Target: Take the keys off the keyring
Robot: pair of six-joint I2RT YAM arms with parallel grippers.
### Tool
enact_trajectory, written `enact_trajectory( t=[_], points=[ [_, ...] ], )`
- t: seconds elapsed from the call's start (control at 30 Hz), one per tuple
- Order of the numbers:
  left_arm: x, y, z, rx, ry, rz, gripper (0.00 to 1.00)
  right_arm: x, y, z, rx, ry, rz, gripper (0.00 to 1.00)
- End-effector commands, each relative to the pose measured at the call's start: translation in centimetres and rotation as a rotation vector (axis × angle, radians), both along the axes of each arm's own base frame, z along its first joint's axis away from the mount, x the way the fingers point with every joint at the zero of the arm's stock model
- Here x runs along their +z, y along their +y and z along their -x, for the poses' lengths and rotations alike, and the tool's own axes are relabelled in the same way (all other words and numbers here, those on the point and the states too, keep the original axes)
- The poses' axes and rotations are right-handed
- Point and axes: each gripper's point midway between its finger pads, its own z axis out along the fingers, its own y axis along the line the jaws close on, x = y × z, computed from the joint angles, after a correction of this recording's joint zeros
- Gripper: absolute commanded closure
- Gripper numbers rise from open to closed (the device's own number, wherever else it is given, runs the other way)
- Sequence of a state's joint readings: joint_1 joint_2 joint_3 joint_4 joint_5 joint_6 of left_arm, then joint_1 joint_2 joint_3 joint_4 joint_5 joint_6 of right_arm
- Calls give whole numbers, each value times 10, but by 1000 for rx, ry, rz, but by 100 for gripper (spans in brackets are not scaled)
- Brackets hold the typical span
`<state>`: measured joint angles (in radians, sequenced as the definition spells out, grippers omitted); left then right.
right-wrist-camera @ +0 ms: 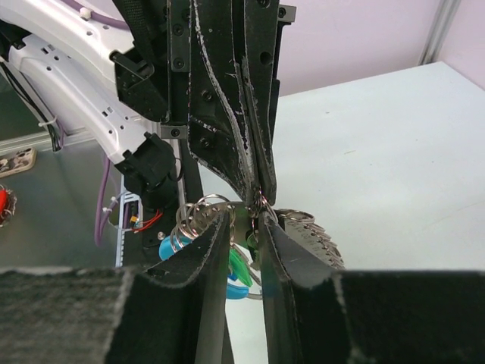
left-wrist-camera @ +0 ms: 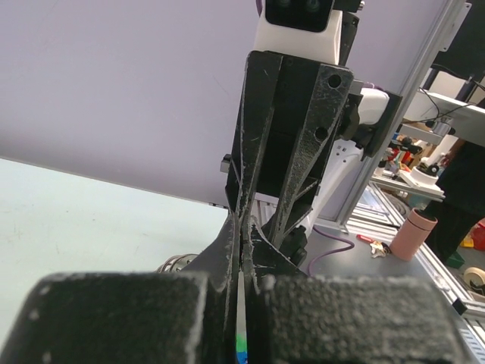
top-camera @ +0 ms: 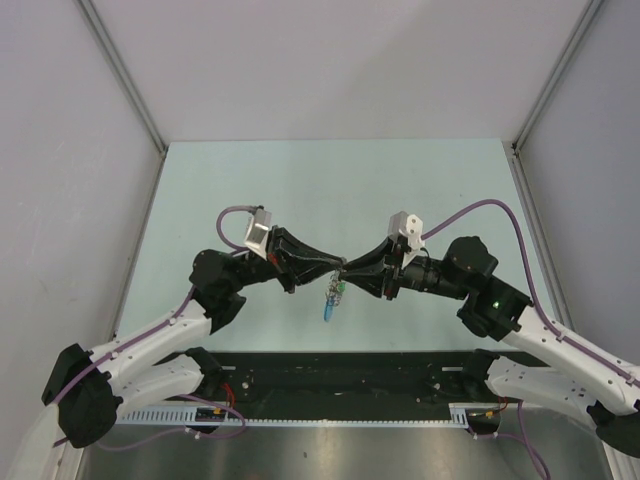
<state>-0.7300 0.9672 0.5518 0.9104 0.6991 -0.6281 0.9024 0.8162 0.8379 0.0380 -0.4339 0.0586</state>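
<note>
The two grippers meet tip to tip above the middle of the table. The keys (top-camera: 334, 293) hang just below them, with the blue piece (top-camera: 329, 313) lowest. My left gripper (top-camera: 334, 268) is shut, its tips pinching the thin keyring (right-wrist-camera: 262, 200). My right gripper (top-camera: 350, 270) is part open around the bunch of keys (right-wrist-camera: 244, 220), with silvery rings (right-wrist-camera: 195, 216) on one side and a flat toothed key (right-wrist-camera: 307, 230) on the other. Blue (right-wrist-camera: 168, 246) and green (right-wrist-camera: 238, 264) plastic pieces hang under its fingers. In the left wrist view my left gripper (left-wrist-camera: 245, 250) shows only a thin slit, with blue and green (left-wrist-camera: 242, 350) below it.
The pale green table (top-camera: 330, 190) is walled by grey panels left, right and behind. A black strip and a cable tray (top-camera: 340, 410) run along the near edge between the arm bases. Purple cables (top-camera: 480, 210) loop from each wrist.
</note>
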Motion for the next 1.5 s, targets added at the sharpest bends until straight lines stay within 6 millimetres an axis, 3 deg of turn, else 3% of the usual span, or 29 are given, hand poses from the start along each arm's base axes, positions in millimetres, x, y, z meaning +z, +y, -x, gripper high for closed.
enact_trajectory(
  t=[0.0,0.27,0.3,0.37,0.4,0.53,0.63,0.67,0.73,0.77,0.8,0.83,0.87,0.93,1.0,1.13,1.47],
  points=[
    [12,4,17,-47,-61,33,100,17,3,-12,-57,-12,-65,73],
    [12,3,16,-39,-64,33,100,13,10,-9,-32,11,-62,79],
    [12,3,16,-41,-63,32,100,13,10,-9,-33,8,-61,82],
    [13,4,16,-34,-64,34,100,14,9,-10,-38,1,-62,98],
    [12,4,15,-30,-63,34,100,15,8,-9,-40,-5,-65,100],
    [8,4,10,-8,-50,27,100,16,2,-8,-47,-51,-55,100],
    [-6,3,-5,72,-14,-51,84,8,-12,-14,-102,-90,0,100],
    [0,8,-7,103,-56,-51,75,7,-15,-15,-110,-98,12,100],
    [-6,11,-15,150,-40,-98,67,-2,-25,-15,-122,-85,63,100],
    [2,16,-16,176,-77,-98,60,-2,-28,-15,-125,-84,74,100],
    [2,18,-18,190,-86,-112,58,-14,-32,-14,-128,-62,125,100],
    [-5,18,-19,191,-76,-153,56,-13,-35,-15,-133,-60,142,100],
    [1,20,-20,202,-120,-165,53,-18,-36,-16,-134,-51,168,100],
    [-7,18,-16,167,-127,-221,53,-35,-39,-12,-98,-36,262,100],
    [-3,16,-12,139,-173,-239,53,-45,-43,-11,-82,-2,351,100],
    [-6,9,3,13,-205,-278,52,-42,-43,-1,-1,14,418,100],
    [-32,-4,3,-143,-232,-430,52,-40,-35,9,94,117,479,100]
  ],
)
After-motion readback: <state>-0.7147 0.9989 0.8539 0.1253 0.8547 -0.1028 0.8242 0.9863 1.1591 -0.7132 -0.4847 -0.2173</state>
